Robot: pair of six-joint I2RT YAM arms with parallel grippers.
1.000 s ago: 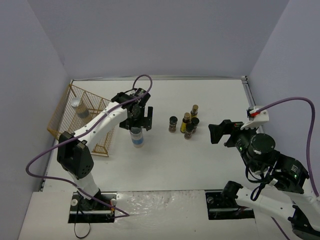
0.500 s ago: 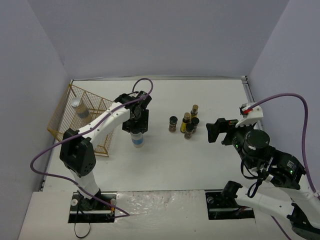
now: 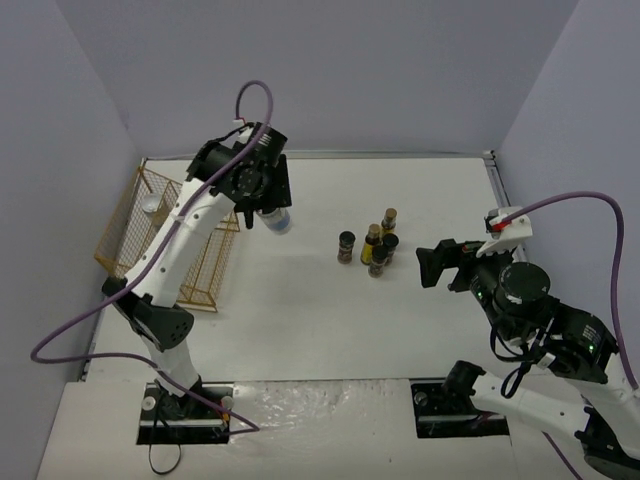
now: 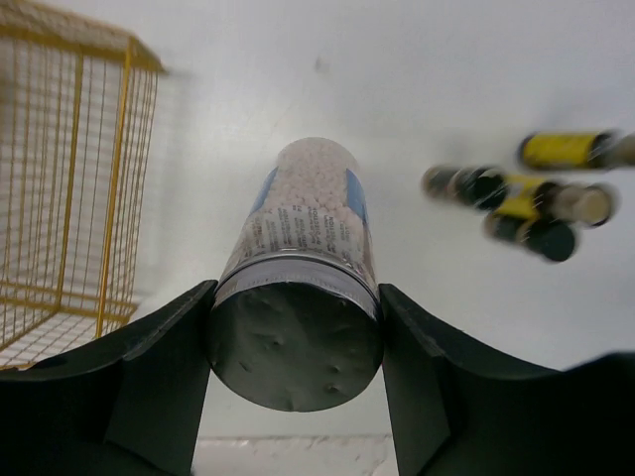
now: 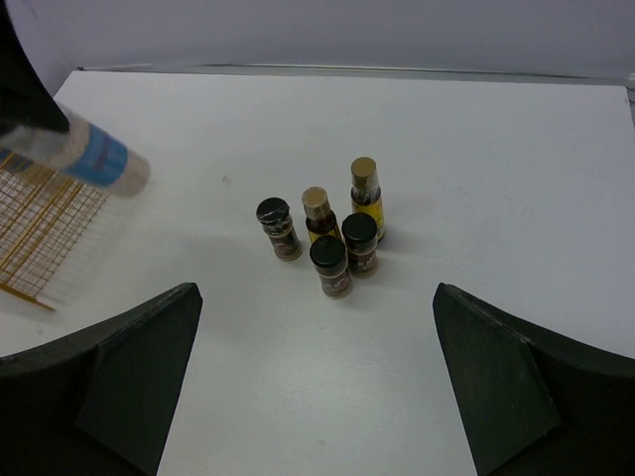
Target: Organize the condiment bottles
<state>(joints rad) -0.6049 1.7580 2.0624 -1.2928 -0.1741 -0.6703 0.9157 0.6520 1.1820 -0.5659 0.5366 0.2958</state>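
My left gripper [image 3: 264, 203] is shut on a wide white condiment bottle [image 3: 279, 221] with a silver cap [image 4: 296, 347], held in the air above the table between the rack and the other bottles. The left wrist view shows both fingers pressed against the cap end of the bottle [image 4: 303, 218]. A cluster of small bottles stands mid-table: black-capped dark jars [image 3: 346, 246] [image 5: 330, 263] and slim yellow-filled ones [image 3: 388, 222] [image 5: 365, 196]. My right gripper [image 3: 440, 265] stands open and empty just right of the cluster, facing it [image 5: 316, 289]. The lifted bottle [image 5: 94, 154] also shows in the right wrist view.
A gold wire rack [image 3: 205, 255] stands at the table's left edge, and another white bottle [image 3: 152, 207] is inside it at the back. The rack [image 4: 69, 188] lies left of the held bottle. Grey walls close in the table on three sides.
My left gripper closed on the white bottle where it stood, then lifted it off the table and carried it back and slightly left. The right arm barely shifted.
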